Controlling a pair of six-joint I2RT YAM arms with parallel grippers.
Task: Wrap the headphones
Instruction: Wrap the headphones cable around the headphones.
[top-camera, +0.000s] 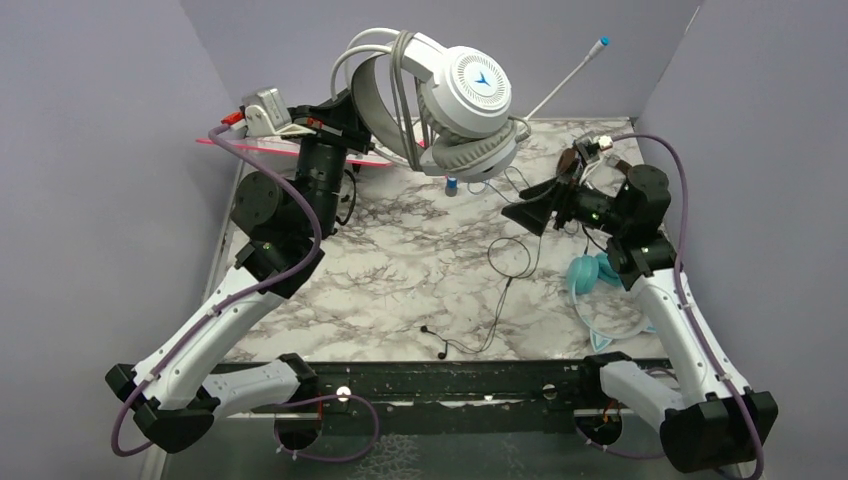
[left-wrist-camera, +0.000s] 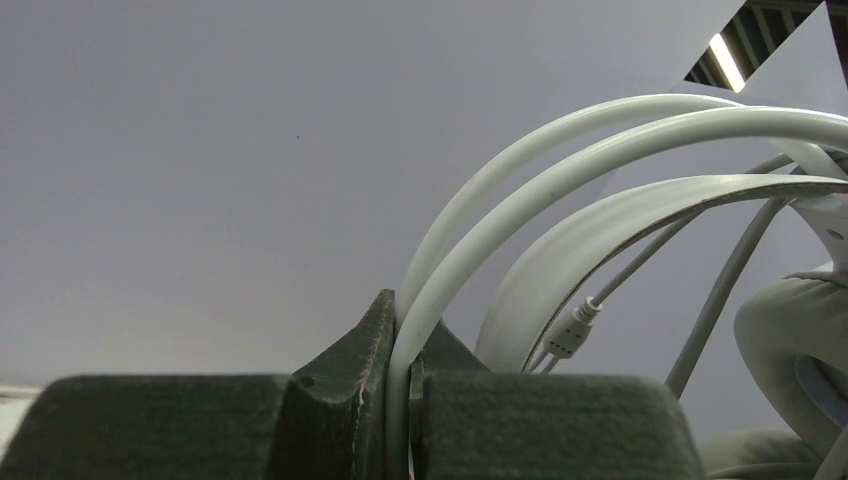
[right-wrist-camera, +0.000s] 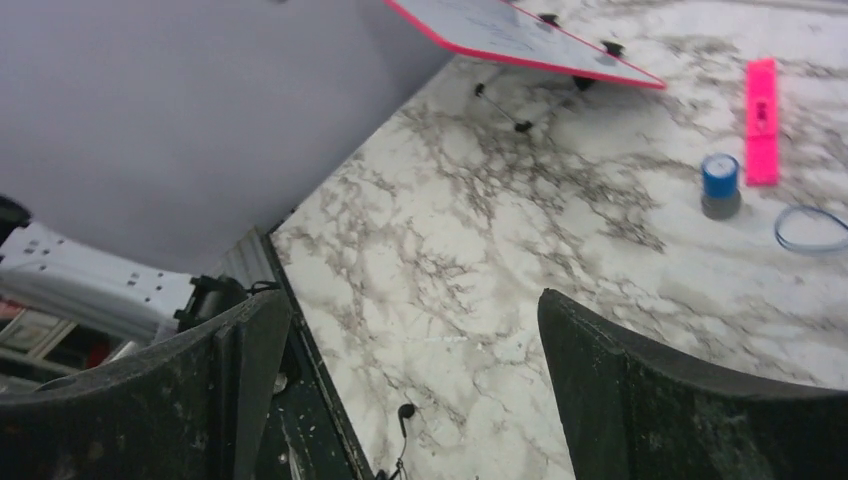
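The white-grey headphones (top-camera: 465, 105) with a blue logo on the cup hang in the air over the back of the table. My left gripper (top-camera: 358, 112) is shut on their thin white headband wire (left-wrist-camera: 405, 380), with the wide grey band (left-wrist-camera: 600, 230) and the grey cord (left-wrist-camera: 720, 290) beside it. My right gripper (top-camera: 535, 205) is open and empty above the marble, its fingers (right-wrist-camera: 600, 350) wide apart. The teal headphones (top-camera: 590, 275) lie under my right arm. Brown headphone parts (top-camera: 572, 160) show behind my right gripper, mostly hidden.
A thin black cord (top-camera: 500, 290) with a plug end (right-wrist-camera: 405, 412) trails across the marble table (top-camera: 380, 270). A pink-edged board (right-wrist-camera: 520, 35), pink strip (right-wrist-camera: 762, 120), blue-capped stamp (right-wrist-camera: 720, 185) and loop of thin blue cord lie at the back. Purple walls enclose three sides.
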